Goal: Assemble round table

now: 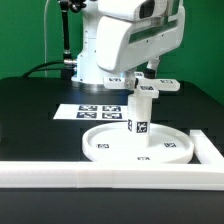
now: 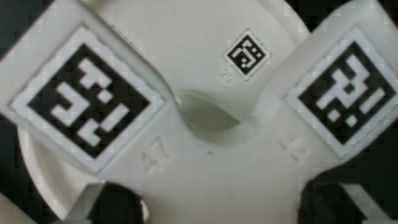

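On my feed, off to the exterior view's left of the large rimmed round white plastic disc (image 1: 105, 150), and behind it, the thin flat white marker board (image 1: 100, 111) lies on the black desk (image 1: 30, 115). The disc itself lies flat on the desk, rim up. Standing upright at the disc's centre is the short white cylindrical leg (image 1: 140, 112), a small black-and-white tag on its side. Straight above the disc, on or just over the leg's top (I cannot make out whether they touch), sits the flat white cross-shaped base (image 1: 160, 85), level, its tagged arms spread. The wrist view looks down on that base (image 2: 210, 125): two arms with large tags, and the disc (image 2: 196, 35) showing between them with its own small tag. The dark fingers (image 2: 103, 203) stand either side of the base; they are clamped on it. Along the camera side of the disc runs a long white rail (image 1: 100, 172), reaching past the disc to the exterior view's right.
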Robot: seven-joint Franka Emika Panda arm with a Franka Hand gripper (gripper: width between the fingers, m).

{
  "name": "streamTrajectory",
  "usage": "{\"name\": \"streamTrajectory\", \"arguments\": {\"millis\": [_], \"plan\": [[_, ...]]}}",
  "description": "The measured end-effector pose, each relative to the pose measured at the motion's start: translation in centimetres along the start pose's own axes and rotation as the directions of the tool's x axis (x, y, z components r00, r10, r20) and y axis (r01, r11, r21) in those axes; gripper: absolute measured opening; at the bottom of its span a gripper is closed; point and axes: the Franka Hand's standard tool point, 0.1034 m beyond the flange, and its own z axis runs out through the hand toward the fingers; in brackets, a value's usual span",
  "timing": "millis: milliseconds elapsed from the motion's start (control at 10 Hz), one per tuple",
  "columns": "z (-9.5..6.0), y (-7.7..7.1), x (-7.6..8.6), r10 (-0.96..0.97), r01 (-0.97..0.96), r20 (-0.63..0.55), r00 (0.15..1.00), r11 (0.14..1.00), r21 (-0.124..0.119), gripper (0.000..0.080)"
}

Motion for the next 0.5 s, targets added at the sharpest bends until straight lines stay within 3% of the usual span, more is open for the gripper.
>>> {"name": "streamTrajectory", "arguments": {"millis": [500], "plan": [[0.91, 0.21, 0.1, -0.027, 0.027, -0.002, 1.0, 1.0, 0.0, 0.0435]]}}
